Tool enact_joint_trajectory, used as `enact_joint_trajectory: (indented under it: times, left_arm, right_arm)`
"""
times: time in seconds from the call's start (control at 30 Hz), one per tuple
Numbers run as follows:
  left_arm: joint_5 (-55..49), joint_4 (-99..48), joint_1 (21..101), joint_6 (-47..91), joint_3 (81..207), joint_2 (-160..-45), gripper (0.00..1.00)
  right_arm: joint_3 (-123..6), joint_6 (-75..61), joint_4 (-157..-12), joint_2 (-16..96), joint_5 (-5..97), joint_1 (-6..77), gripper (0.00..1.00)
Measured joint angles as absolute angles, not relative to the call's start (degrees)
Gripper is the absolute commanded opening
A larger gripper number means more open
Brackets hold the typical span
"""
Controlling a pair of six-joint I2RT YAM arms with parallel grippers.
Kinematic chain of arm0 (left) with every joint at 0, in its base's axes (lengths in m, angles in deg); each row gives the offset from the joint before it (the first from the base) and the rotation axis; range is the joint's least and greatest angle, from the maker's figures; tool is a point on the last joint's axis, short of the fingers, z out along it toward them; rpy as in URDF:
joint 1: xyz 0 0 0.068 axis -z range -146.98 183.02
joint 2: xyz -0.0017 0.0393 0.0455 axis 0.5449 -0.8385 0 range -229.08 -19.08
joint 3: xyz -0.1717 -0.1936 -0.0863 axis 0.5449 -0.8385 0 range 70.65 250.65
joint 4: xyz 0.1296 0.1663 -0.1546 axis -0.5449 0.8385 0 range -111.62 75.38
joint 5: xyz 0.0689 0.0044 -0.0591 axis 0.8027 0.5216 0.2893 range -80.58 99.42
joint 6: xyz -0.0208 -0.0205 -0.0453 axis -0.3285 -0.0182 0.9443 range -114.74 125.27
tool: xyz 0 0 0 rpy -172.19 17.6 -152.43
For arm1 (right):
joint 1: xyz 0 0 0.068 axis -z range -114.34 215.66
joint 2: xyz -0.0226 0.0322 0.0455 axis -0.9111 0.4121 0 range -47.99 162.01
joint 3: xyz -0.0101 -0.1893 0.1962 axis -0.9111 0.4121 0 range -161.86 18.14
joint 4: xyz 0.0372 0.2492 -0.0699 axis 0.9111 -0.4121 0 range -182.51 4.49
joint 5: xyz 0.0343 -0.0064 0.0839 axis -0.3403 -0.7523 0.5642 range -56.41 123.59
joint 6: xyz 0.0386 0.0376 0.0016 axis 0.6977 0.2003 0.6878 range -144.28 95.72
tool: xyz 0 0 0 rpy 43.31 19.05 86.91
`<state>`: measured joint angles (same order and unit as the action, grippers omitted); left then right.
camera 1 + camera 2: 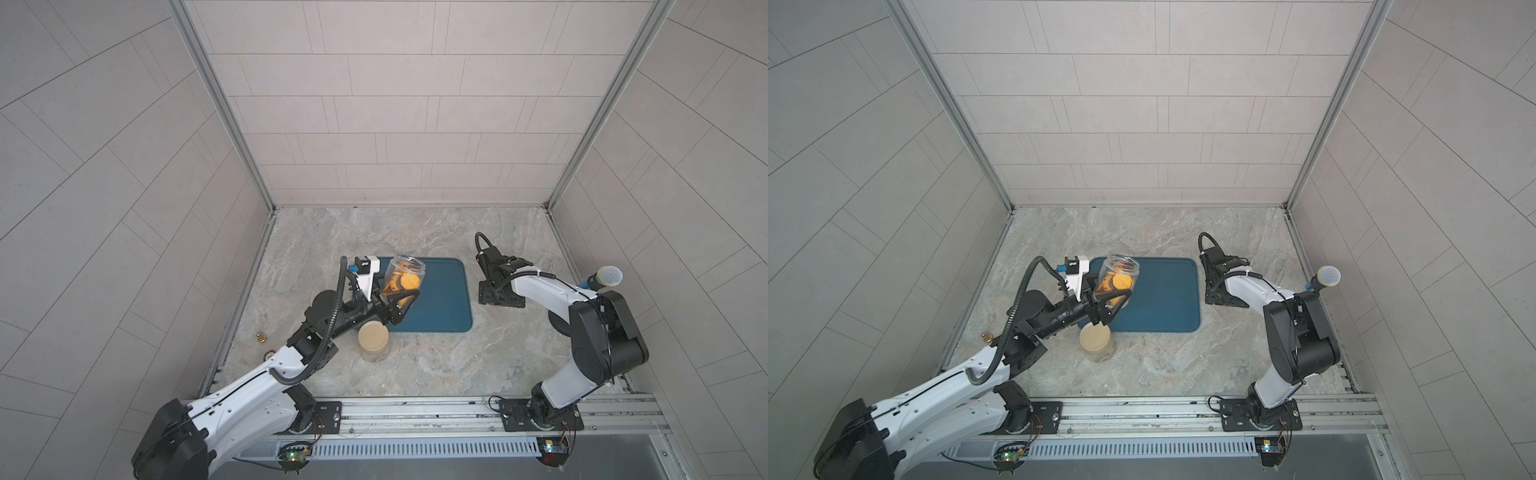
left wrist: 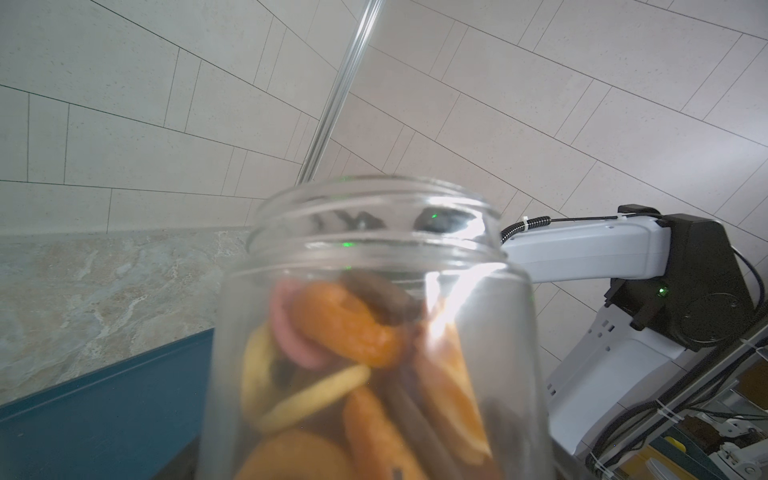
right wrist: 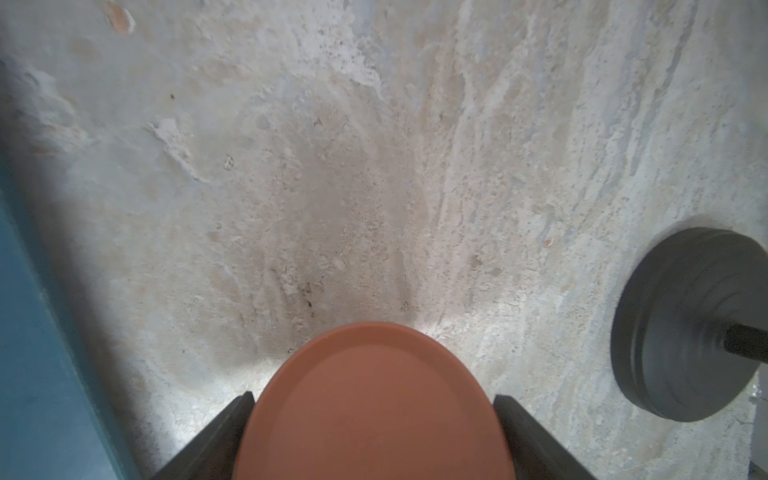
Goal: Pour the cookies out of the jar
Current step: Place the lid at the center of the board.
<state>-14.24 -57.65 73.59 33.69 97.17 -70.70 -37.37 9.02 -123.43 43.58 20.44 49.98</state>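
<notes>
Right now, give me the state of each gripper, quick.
Left gripper: closed on the jar, cookies inside.
Right gripper: closed on the orange-brown lid.

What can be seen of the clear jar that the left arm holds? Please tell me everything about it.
The jar looks like clear plastic or glass. It is round, with a threaded neck, and its mouth is open with no lid on it. It is tilted, with its mouth toward the back wall. The cookies are mostly orange, with one pink and some brown, and all lie inside, toward its base. The left end effector grips its lower body and holds it above the left part of the blue tray.
</notes>
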Motion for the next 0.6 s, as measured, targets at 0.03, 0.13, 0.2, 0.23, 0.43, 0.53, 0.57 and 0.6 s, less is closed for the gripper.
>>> enact_joint_trajectory:
  times: [0.03,0.13,0.2,0.23,0.43,0.53,0.57,0.6]
  left_arm:
    - [-14.2,-57.7,73.6,33.7,97.1,-70.7,0.0]
    - [-14.0,-57.5,73.6,33.7,96.7,-70.5,0.0]
    - [-13.8,-57.3,73.6,33.7,96.5,-70.4,0.0]
    - [-13.8,-57.3,73.6,33.7,96.5,-70.4,0.0]
    - [-13.6,-57.1,73.6,33.7,96.1,-70.3,0.0]
    - [-13.4,-56.9,73.6,33.7,95.9,-70.3,0.0]
    - [-13.4,-56.9,73.6,33.7,95.8,-70.2,0.0]
    - [-13.3,-56.8,73.6,33.7,95.7,-70.1,0.0]
  right_arm:
    - [-37.0,9.0,-123.1,43.6,20.5,50.0,0.5]
    - [-35.8,9.0,-122.3,43.6,20.7,50.0,0.67]
    - [-35.1,9.0,-121.9,43.6,20.8,50.0,0.78]
    - [-34.8,9.0,-121.7,43.6,20.9,50.0,0.84]
    - [-34.0,9.3,-121.4,43.6,21.7,50.0,0.92]
    - [-34.0,9.6,-121.3,43.8,22.0,50.0,1.0]
    - [-34.0,9.5,-121.3,43.9,22.1,50.0,1.0]
    - [-34.0,9.4,-121.4,44.1,22.3,50.0,1.0]
